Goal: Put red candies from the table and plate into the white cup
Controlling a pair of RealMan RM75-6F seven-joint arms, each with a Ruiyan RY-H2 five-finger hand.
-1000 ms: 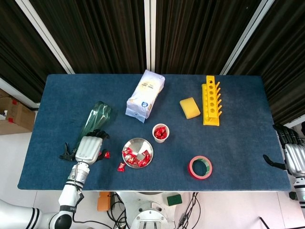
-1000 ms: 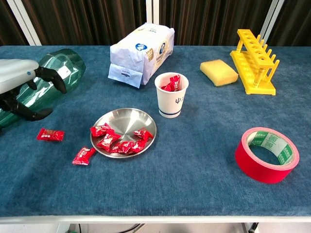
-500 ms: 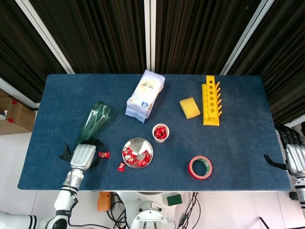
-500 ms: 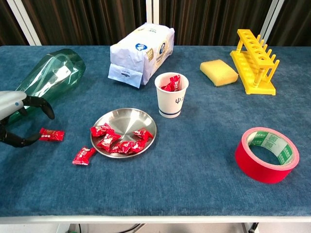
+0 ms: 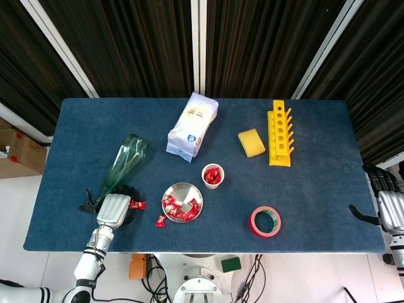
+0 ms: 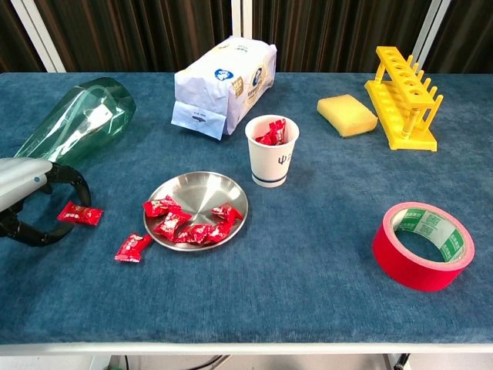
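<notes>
Your left hand sits low at the table's left edge, fingers curled apart around a loose red candy, seemingly not yet pinching it. The candy lies flat, long axis pointing toward the plate. Your right hand hangs spread, empty.

The cup stands behind the plate, the tape roll well to their right.
</notes>
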